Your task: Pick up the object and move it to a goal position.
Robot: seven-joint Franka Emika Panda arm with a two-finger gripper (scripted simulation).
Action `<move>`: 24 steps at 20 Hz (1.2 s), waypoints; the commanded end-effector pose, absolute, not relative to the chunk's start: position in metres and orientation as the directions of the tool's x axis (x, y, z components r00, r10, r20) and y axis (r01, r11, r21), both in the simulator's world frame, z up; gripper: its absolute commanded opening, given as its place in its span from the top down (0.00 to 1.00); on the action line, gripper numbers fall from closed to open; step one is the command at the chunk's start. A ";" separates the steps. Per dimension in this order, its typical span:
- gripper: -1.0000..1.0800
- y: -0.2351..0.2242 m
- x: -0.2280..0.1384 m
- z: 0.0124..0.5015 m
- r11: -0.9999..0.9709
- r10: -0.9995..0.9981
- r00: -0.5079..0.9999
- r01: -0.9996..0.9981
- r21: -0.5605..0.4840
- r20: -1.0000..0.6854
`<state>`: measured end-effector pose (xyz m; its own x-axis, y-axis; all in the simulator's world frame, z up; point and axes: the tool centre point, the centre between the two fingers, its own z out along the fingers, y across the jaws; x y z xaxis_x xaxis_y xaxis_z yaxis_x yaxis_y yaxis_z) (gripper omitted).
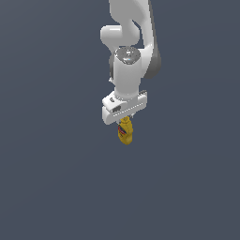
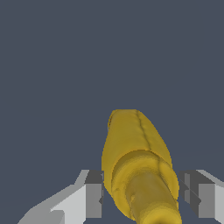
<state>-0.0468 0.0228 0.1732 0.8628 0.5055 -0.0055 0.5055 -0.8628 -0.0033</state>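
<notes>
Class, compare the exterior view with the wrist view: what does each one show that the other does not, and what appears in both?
Only the exterior view shows the white arm reaching down from above, and the red-and-blue label on the mustard bottle.

Only the wrist view shows the bottle's ridged nozzle cap close up, with one grey finger on each side of the bottle; whether they touch it cannot be told.

Both show the yellow bottle at the pincer, against a plain dark grey background.

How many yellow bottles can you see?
1. The yellow bottle sits right under the gripper, between its fingers. No other bottle shows in either view.
</notes>
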 end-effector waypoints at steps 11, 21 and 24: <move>1.00 -0.027 -0.067 0.246 -0.863 0.505 0.863 0.505 -0.002 0.002; 1.00 -0.098 -0.098 0.346 -0.863 0.505 0.863 0.505 -0.003 0.003; 1.00 -0.120 -0.107 0.376 -0.863 0.505 0.863 0.505 -0.003 0.003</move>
<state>-0.1029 -0.1086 0.3570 0.8631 0.5050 -0.0028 0.5049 -0.8631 -0.0074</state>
